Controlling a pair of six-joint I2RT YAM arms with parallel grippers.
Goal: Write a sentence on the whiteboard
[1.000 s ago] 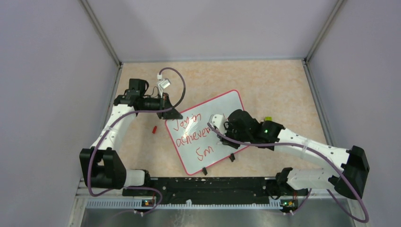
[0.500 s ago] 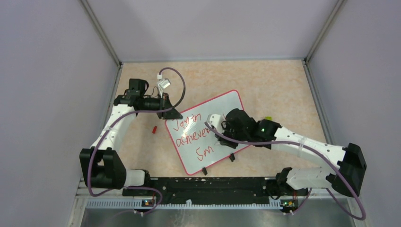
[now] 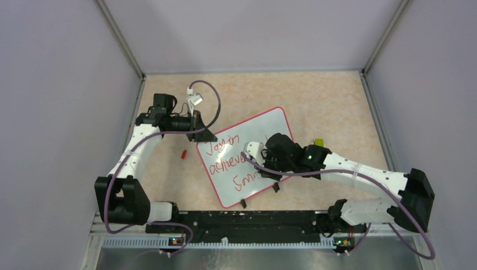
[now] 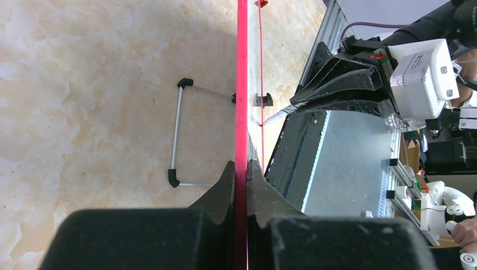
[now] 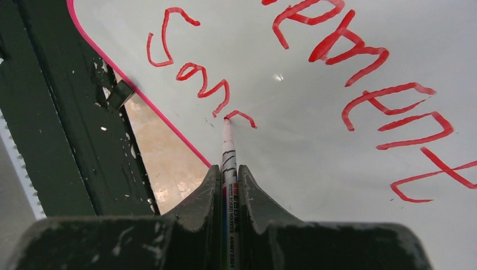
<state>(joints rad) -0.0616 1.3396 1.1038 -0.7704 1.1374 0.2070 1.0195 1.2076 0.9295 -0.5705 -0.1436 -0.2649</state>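
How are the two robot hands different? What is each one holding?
The left gripper pinches the whiteboard by its red edge; the right gripper pinches a marker. The left gripper sits at a corner of the board, beside the red writing; the right gripper is over the writing, with the marker tip on the last word. Both are shut on something thin.
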